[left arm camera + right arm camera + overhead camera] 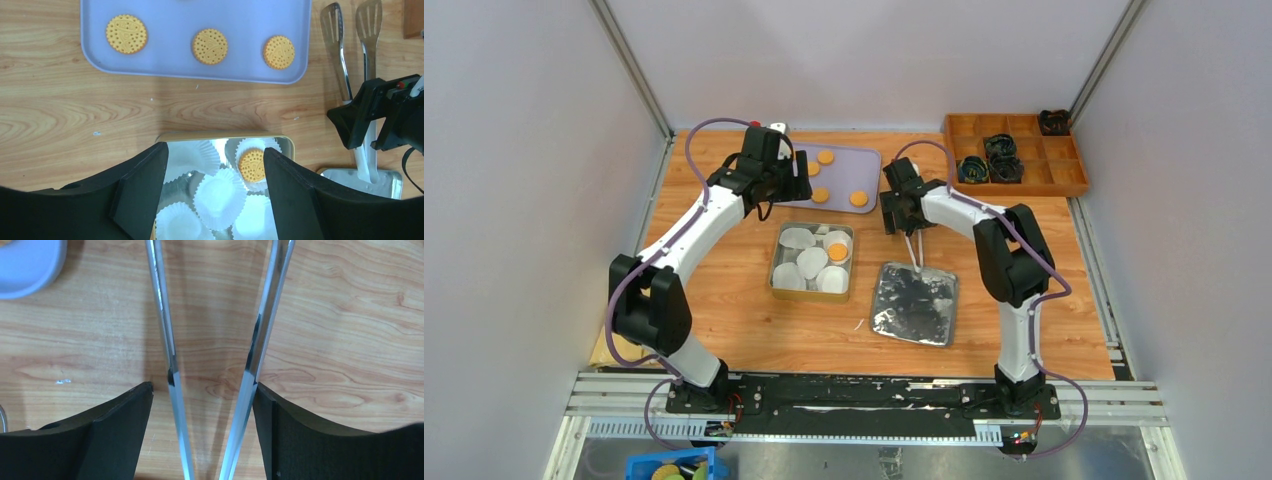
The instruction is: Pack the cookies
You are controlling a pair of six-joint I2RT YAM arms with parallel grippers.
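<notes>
Orange-yellow cookies [210,46] are lying on the lavender tray [165,20], one more cookie [251,165] sitting in a liner [245,145] inside the tin [225,135]. The left tool [215,154] is hovering above that tin, spread wide; the right tool [202,387] is clasping metal tongs [170,365] over the bench [340,315].

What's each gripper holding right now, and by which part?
Right gripper holds the metal tongs, fingers outside both arms, about mid-length. Left gripper is open and holds nothing.
</notes>
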